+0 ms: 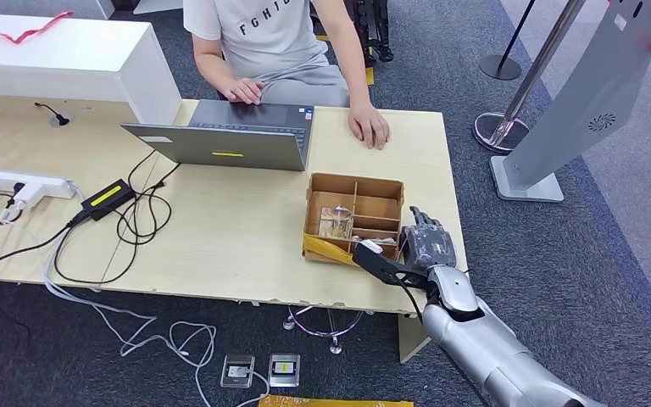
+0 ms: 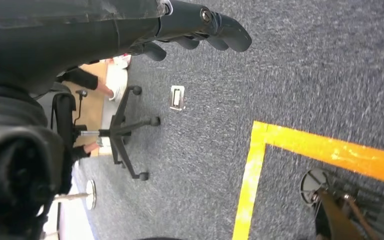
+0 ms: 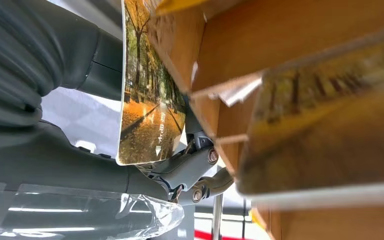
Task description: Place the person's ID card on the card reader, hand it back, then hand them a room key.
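Right wrist view showed my right hand (image 3: 55,100) pinching a room key card (image 3: 147,105) just beside the cardboard box (image 1: 354,216), so I judged only the handover remained.

shirt (image 1: 264,30): "FGHID" | card (image 3: 147,100): printed characters, too small to read

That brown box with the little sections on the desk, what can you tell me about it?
The cardboard box is an open, shallow brown tray split by thin dividers into several compartments. It sits flat on the wooden desk near its right front corner. One compartment holds a small stack of cards. The right hand is at its front right corner, with a card showing an autumn tree scene against its fingers.
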Controlling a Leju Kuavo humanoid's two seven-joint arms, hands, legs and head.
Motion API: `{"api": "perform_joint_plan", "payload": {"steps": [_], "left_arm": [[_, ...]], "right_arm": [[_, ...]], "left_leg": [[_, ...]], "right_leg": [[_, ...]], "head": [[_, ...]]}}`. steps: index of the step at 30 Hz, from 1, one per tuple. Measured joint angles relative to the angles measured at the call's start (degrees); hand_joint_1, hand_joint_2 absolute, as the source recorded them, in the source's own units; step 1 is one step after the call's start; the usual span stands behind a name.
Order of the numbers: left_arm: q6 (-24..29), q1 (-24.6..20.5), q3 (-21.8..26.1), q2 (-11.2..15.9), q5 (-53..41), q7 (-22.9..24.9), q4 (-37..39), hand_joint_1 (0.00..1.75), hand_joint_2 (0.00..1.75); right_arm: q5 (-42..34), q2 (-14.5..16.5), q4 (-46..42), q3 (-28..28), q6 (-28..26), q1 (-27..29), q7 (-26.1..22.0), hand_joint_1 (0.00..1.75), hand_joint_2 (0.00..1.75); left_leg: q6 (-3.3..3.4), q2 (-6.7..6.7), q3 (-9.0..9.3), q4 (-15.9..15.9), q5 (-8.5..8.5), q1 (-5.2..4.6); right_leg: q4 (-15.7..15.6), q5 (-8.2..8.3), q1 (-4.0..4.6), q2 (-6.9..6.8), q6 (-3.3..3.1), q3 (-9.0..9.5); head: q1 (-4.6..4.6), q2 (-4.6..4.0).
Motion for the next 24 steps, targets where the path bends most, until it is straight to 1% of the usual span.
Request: {"api": "perform_joint_plan", "payload": {"steps": [5, 11, 20, 24], "left_arm": [[0.3, 0.0, 0.4, -0.2, 0.6, -0.3, 0.0, 0.00, 0.00], [0.1, 0.0, 0.6, -0.4, 0.7, -1.2, 0.0, 0.00, 0.00], [-0.6, 0.1, 0.6, -0.5, 0.3, -1.8, 0.1, 0.00, 0.00], [-1.0, 0.1, 0.5, -0.5, 0.1, -1.8, 0.2, 0.00, 0.00]], "right_arm": [[-1.8, 0.7, 2.2, 0.5, -0.6, 0.0, 0.0, 1.75, 1.75], [-2.9, 0.7, 3.4, 0.8, -2.7, -0.3, 1.1, 1.75, 1.75], [-3.2, -0.5, 3.8, 0.8, -3.9, -2.8, 2.5, 1.75, 1.75], [-2.5, -2.0, 1.6, 0.4, -3.0, -6.7, 4.8, 1.75, 1.75]], "left_leg": [[0.00, 0.00, 0.00, 0.0, 0.00, 0.00], [0.00, 0.01, 0.00, 0.0, 0.00, -0.01], [0.00, 0.01, 0.00, 0.0, 0.00, -0.01], [0.00, 0.02, 0.01, 0.0, 0.01, -0.02]], "right_leg": [[0.0, 0.00, 0.00, 0.00, 0.00, 0.00], [0.0, 0.01, -0.01, 0.01, 0.00, 0.00], [0.0, 0.02, -0.01, 0.01, 0.00, 0.00], [0.0, 0.04, -0.02, 0.02, -0.02, -0.01]], "head": [[0.01, -0.01], [0.01, -0.01], [0.01, -0.01], [0.02, -0.01]]}}
